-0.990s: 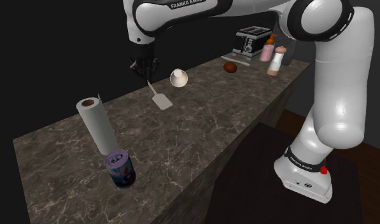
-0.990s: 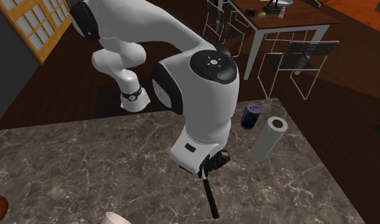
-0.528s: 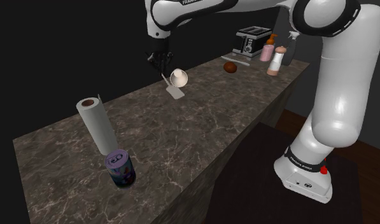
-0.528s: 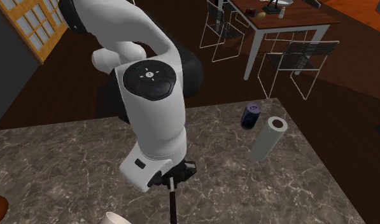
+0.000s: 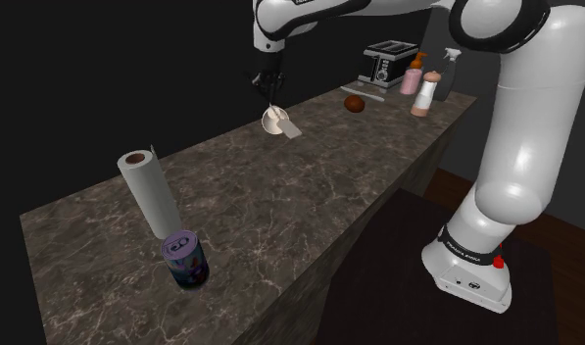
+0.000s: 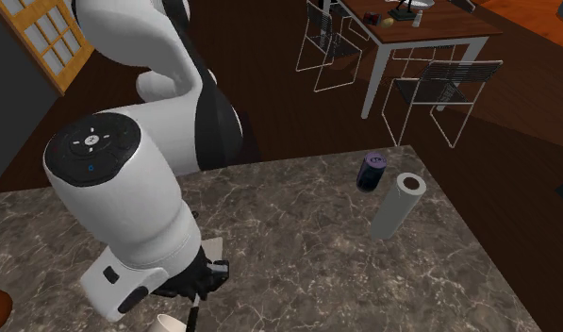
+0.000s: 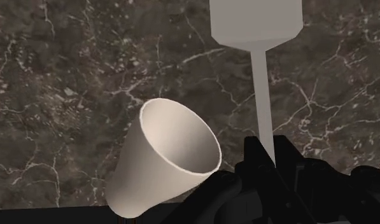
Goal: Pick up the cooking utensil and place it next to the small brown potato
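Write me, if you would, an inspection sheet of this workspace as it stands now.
Surface: dark veined stone counter.
Job's things: grey spatula hangs from the tool, blade downward; brown potato lies further along the counter, near the toaster.
Clutter: pale cup tipped on its side beside the spatula; paper towel roll; purple can; bottles.
Grippers: tool shut on the spatula's handle.
Cables: nothing seen.
Surroundings: dining table and wire chairs on a wooden floor; black area behind the counter.
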